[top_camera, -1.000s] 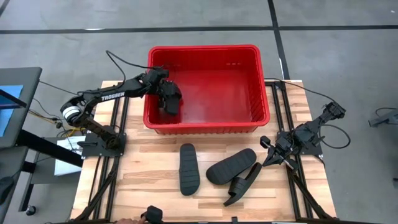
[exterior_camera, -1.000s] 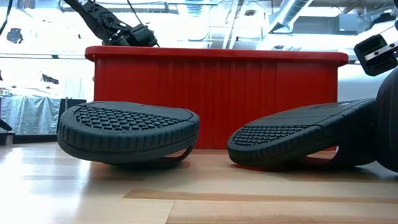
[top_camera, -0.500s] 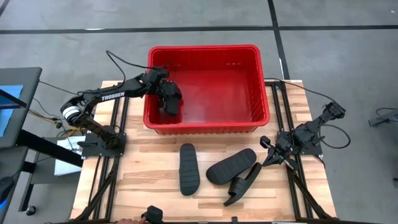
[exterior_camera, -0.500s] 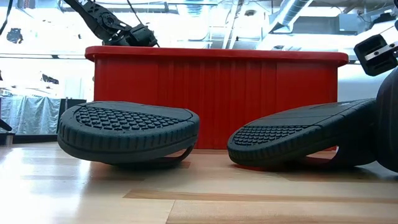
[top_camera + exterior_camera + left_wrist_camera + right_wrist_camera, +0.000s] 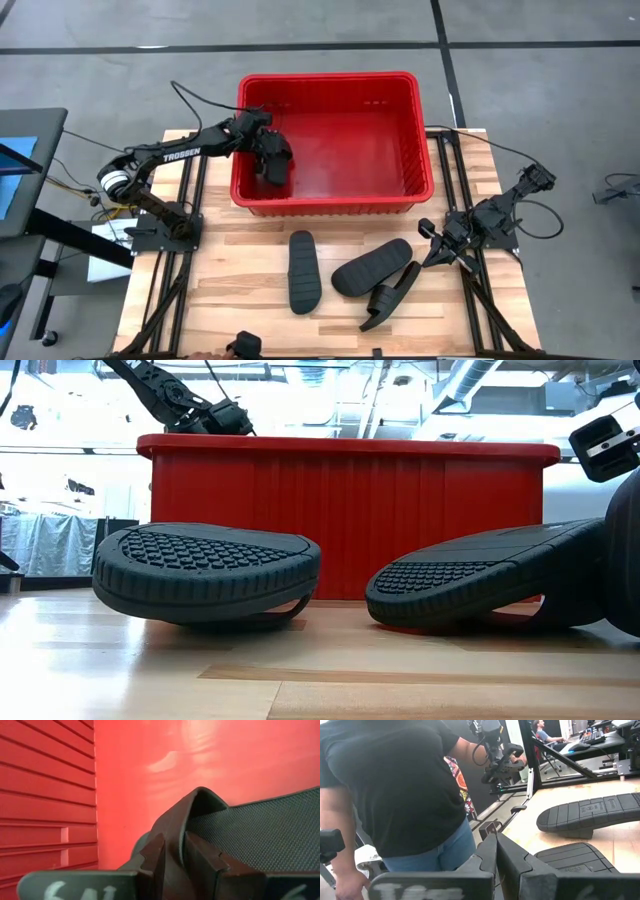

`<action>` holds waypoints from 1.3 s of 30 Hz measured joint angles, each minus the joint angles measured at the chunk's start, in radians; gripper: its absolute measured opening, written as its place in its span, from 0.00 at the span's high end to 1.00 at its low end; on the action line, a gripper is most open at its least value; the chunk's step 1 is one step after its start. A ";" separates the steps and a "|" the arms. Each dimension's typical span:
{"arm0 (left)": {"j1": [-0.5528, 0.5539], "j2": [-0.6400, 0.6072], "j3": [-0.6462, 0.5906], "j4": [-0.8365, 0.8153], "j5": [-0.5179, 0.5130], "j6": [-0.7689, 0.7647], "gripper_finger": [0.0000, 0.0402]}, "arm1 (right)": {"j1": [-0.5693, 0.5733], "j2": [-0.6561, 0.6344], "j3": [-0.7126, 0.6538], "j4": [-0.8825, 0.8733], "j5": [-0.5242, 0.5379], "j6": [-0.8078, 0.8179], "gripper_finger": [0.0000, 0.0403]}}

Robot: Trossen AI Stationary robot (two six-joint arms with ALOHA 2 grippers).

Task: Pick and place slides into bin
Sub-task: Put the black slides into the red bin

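Observation:
The red bin [image 5: 330, 205] stands at the table's far middle. My left gripper [image 5: 271, 163] reaches over its left wall and is shut on one black slide [image 5: 276, 152] inside the bin's near left corner. Three more slides lie on the wood in front of the bin: one [image 5: 304, 270] sole up, one [image 5: 372, 266] beside it and one [image 5: 392, 296] leaning against that one. In the low view two of them [image 5: 205, 572] [image 5: 480, 585] show sole first before the bin's near wall [image 5: 350, 510]. My right gripper [image 5: 430, 255] waits shut at the table's right edge, touching nothing. My left gripper pinches the slide's strap [image 5: 172, 827] between its two fingers [image 5: 202, 857], at the strap's edge where it arches over the textured footbed [image 5: 260, 835]. The fingers slant down from the table's left. I cannot tell whether the slide touches the bin floor.
A person [image 5: 395, 785] stands close at the table's near edge, left of the middle. Dark arm stands run along both sides of the table [image 5: 180, 230] [image 5: 470, 290]. Bare wood [image 5: 230, 290] lies left of the slides.

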 joint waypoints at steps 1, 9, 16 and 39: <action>0.000 0.000 0.000 -0.001 0.000 0.000 0.84 | 0.000 0.000 0.000 0.000 0.000 0.000 1.00; 0.000 0.000 0.000 -0.005 0.000 -0.001 0.84 | 0.000 0.000 0.000 0.000 0.000 0.000 1.00; 0.000 0.000 0.000 -0.006 -0.001 -0.005 0.82 | 0.000 0.000 0.000 0.000 0.000 0.000 1.00; 0.000 0.000 0.011 -0.002 -0.099 0.021 0.57 | 0.000 0.000 0.000 0.000 0.000 0.000 1.00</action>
